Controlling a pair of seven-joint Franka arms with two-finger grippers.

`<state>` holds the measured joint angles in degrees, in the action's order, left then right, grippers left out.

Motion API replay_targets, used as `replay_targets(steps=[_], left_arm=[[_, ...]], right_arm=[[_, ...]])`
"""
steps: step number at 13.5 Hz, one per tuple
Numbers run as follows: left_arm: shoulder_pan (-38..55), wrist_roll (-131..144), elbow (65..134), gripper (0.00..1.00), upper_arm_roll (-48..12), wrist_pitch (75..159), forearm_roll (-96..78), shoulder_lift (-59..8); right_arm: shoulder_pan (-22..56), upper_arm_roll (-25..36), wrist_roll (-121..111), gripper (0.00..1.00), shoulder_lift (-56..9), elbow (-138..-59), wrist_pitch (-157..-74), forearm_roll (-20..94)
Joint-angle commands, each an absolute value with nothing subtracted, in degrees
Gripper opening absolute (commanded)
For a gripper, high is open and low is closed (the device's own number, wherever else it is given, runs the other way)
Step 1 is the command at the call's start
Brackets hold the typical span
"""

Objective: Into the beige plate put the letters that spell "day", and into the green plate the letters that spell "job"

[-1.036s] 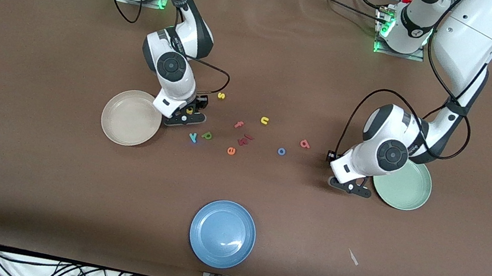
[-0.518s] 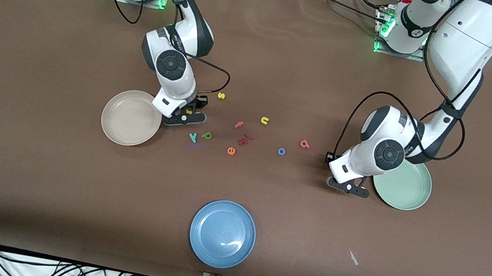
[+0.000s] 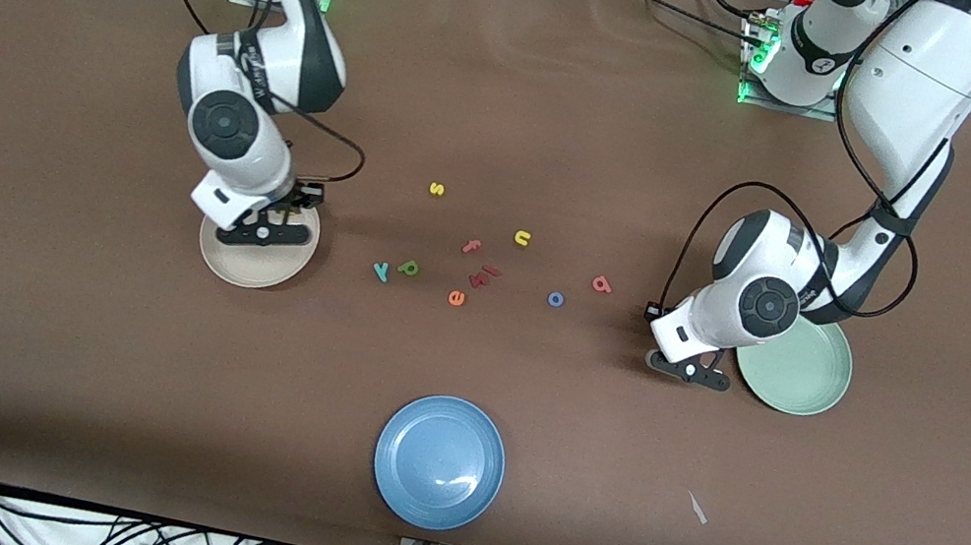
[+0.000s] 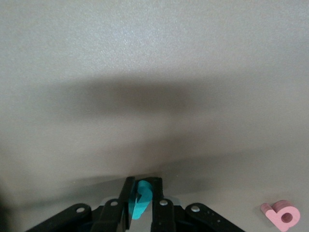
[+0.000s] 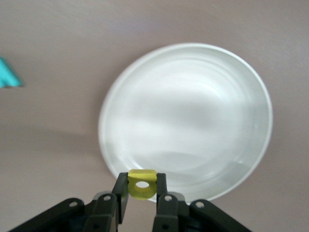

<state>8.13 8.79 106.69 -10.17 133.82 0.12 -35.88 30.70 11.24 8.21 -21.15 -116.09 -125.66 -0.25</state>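
Front view: the right gripper [image 3: 259,228] hangs over the beige plate [image 3: 246,268], at the rim nearest the scattered letters. In the right wrist view its 2 fingers [image 5: 120,193] are closed on the yellow d [image 5: 142,184], with the plate filling the space under it.

The left gripper [image 3: 690,369] is low at the table, just beside the green plate [image 3: 802,373] on the side toward the letters. In the left wrist view its jaws are pinched on the teal j [image 4: 140,198], which stands on edge between them, just above the table surface; whether it touches the table I cannot tell.

Taking the beige plate as the landmark, the teal y [image 3: 381,271] and the green a [image 3: 409,268] lie on the table just beside it, toward the left arm's end, touching or nearly touching each other. Further that way sit the orange e [image 3: 456,297], a dark red letter [image 3: 483,277] and the pink f [image 3: 472,246]. The yellow s [image 3: 436,189] and the yellow n [image 3: 522,238] lie farther from the front camera than these. The blue o [image 3: 556,299] and the red b [image 3: 602,284] lie still further from the beige plate, near the left gripper. The blue plate [image 3: 439,461] is nearer the front camera than the beige plate, well apart from it.
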Motion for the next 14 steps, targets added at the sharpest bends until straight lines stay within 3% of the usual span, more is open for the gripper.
replay_targets(steps=[1,2,3,4,9,14], left_arm=[[8.61,9.49,108.19,0.05,-10.28,133.77,1.32,-35.86],[8.61,9.49,108.19,0.02,-10.28,133.77,1.32,-35.86],[8.53,9.49,108.19,0.01,-10.28,133.68,1.32,-35.60],[8.35,9.49,108.02,0.01,-10.28,133.68,1.32,-35.07],[3.18,7.48,107.05,0.01,-9.93,128.41,1.32,-29.28],[-7.62,-3.76,104.59,0.01,-9.58,128.32,3.67,-29.27]], right_arm=[[30.76,11.51,7.47,0.13,-23.81,-117.94,-126.56,0.09],[30.76,11.51,7.56,0.15,-24.95,-119.25,-128.22,0.09],[30.59,11.60,7.56,0.32,-25.05,-120.14,-129.36,0.09],[29.54,11.60,8.08,0.99,-25.05,-120.06,-129.29,0.17],[29.70,10.29,8.43,1.00,-22.76,-111.83,-120.53,1.40],[30.85,6.59,7.56,1.00,-25.48,-102.07,-119.53,1.40]])
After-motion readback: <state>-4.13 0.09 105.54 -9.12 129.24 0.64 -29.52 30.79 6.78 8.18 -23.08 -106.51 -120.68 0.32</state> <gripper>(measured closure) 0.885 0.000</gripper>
